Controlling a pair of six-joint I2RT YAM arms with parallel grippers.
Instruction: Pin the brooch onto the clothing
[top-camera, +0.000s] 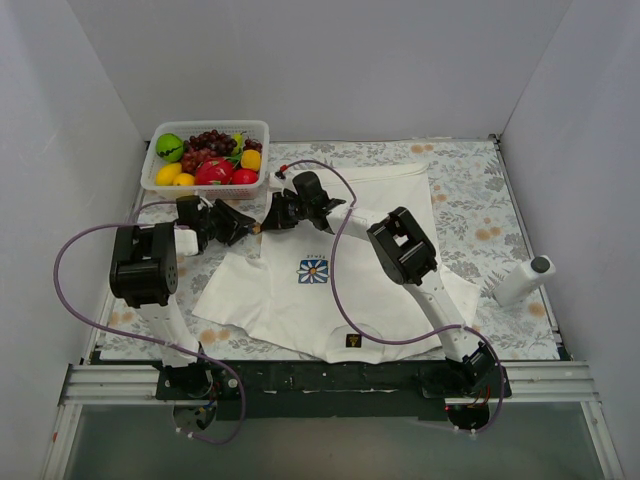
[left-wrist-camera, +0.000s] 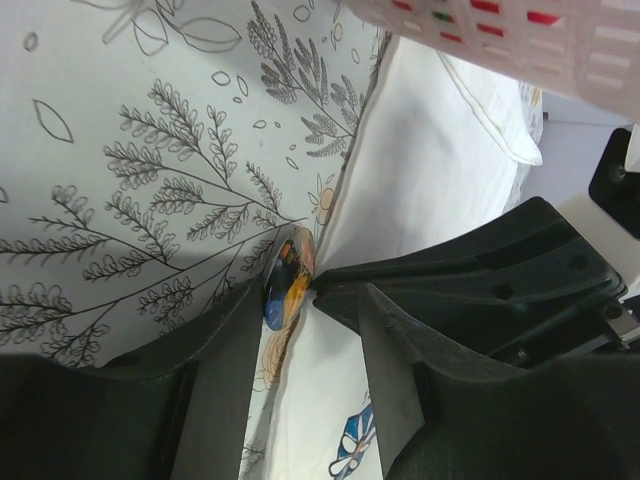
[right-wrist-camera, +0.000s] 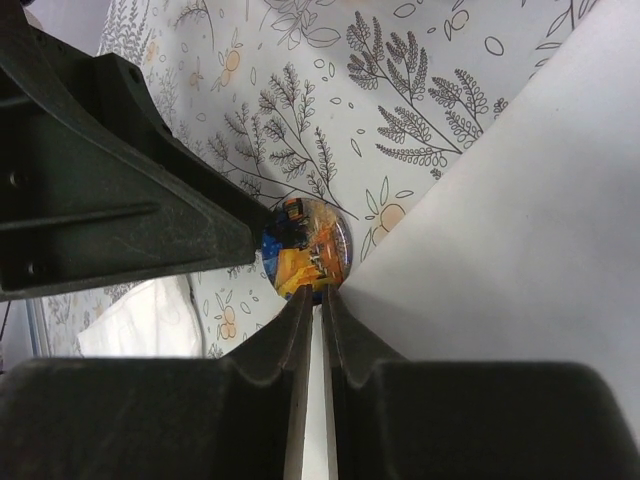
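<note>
Pinching brooch (right-wrist-camera: 305, 250) rim, right pincer (right-wrist-camera: 312, 298) nearly clenched; left pincer (left-wrist-camera: 308, 308) released, touching brooch.

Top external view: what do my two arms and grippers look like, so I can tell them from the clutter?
Both the left arm and right arm have boxy black joint housings joined by white links. A thin mauve cable loops along each. The left gripper and right gripper are matte black, with long tapering fingers.
</note>
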